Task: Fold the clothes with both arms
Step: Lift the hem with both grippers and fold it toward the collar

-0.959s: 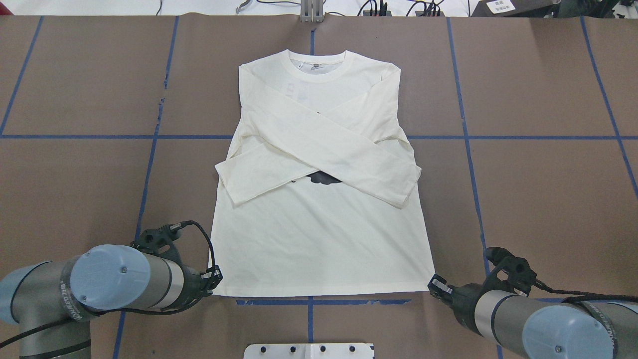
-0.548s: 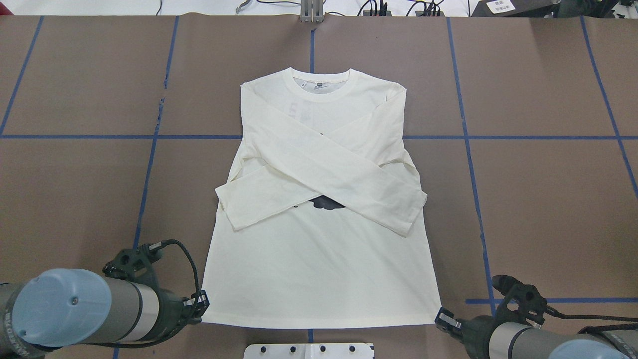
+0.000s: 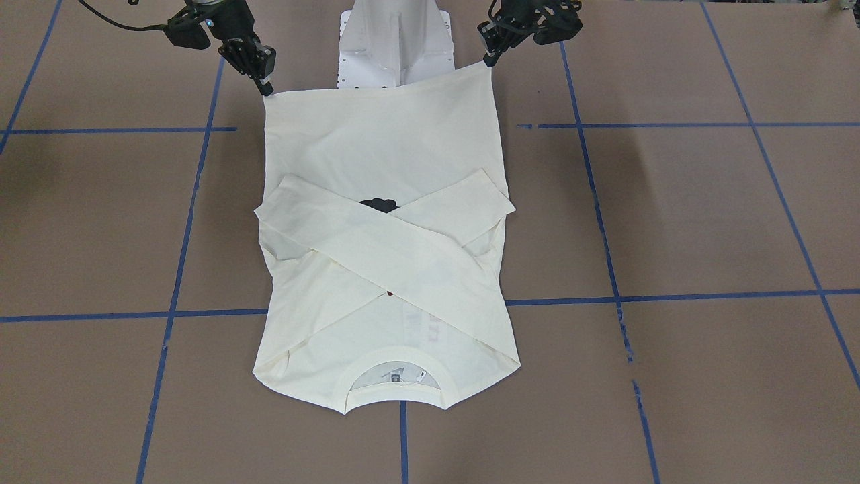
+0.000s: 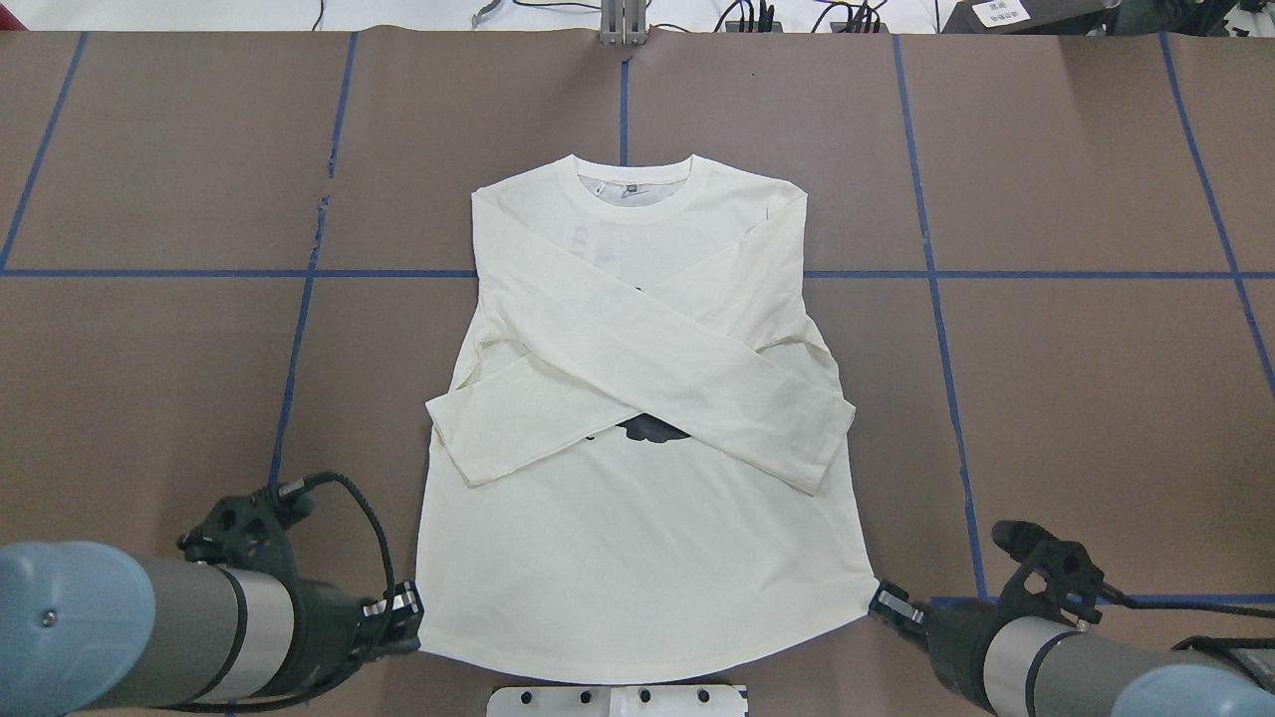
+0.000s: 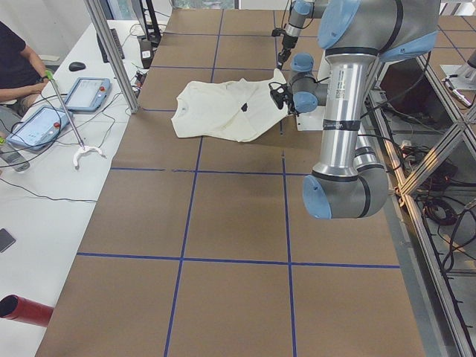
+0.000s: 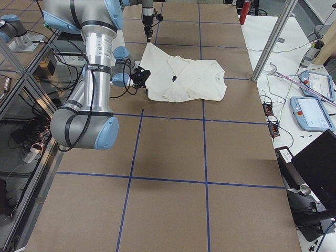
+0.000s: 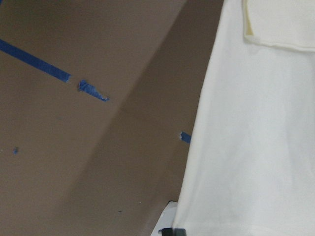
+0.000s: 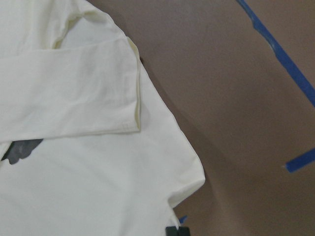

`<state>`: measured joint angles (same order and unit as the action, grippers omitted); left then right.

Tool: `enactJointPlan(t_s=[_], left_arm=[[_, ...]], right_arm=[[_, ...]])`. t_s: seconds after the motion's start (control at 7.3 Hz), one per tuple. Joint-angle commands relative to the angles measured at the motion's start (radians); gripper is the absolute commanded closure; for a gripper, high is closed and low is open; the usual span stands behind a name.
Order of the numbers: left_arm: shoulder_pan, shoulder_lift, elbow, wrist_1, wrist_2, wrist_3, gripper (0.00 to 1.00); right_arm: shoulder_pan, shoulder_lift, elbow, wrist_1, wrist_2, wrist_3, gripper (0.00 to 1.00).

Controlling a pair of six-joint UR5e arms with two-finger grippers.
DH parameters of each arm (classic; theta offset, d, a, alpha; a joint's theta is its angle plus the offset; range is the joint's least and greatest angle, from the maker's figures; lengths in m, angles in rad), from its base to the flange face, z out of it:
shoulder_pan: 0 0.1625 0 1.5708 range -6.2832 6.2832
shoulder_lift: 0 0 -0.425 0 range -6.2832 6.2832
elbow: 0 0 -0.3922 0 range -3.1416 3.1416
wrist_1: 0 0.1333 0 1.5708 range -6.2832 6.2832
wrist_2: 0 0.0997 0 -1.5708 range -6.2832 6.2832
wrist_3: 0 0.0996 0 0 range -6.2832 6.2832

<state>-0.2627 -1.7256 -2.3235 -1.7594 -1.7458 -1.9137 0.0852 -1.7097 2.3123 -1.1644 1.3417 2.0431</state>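
The cream-white shirt [image 4: 637, 538] lies on the brown table with its collar away from me and both sleeves crossed over the chest. A bit of the black cat print [image 4: 647, 430] shows under the sleeves. My left gripper [image 4: 403, 612] is shut on the shirt's near left hem corner. My right gripper [image 4: 882, 602] is shut on the near right hem corner. In the front-facing view the shirt [image 3: 376, 154] hangs by its hem corners from the left gripper [image 3: 489, 60] and the right gripper [image 3: 265, 86]. Both wrist views show the cloth close up [image 7: 256, 147] [image 8: 98, 187].
The white pedestal base [image 4: 618, 700] sits just under the lifted hem, also seen in the front-facing view [image 3: 396, 40]. Blue tape lines [image 4: 299, 329] cross the table. A side bench with tablets [image 5: 85, 93] and a seated person [image 5: 18, 59] lies beyond the far edge.
Both grippers drew the hem corners towards me and the whole shirt slid nearer. Since half a second ago the corners have risen, and the hem now sags in a curve between them.
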Motion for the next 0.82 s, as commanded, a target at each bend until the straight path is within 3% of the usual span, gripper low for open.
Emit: enactJointPlan(t_s=[0.0, 0.14, 0.27, 0.41, 0.69], left_arm=[[-0.195, -0.151, 0.147, 0.026, 0.000, 0.166, 1.00], [-0.264, -0.226, 0.238, 0.026, 0.000, 0.217, 1.00], [-0.326, -0.291, 0.335, 0.021, 0.000, 0.266, 1.00], [-0.384, -0.349, 0.431, 0.012, -0.001, 0.298, 1.00], [-0.453, -0.365, 0.594, -0.128, 0.000, 0.340, 1.00]], right_arm=[[0.294, 0.135, -0.101, -0.020, 0.217, -0.176, 1.00], [0.447, 0.242, -0.210, -0.029, 0.352, -0.248, 1.00], [0.553, 0.339, -0.303, -0.084, 0.425, -0.332, 1.00], [0.609, 0.448, -0.385, -0.169, 0.435, -0.404, 1.00], [0.658, 0.600, -0.596, -0.184, 0.433, -0.428, 1.00]])
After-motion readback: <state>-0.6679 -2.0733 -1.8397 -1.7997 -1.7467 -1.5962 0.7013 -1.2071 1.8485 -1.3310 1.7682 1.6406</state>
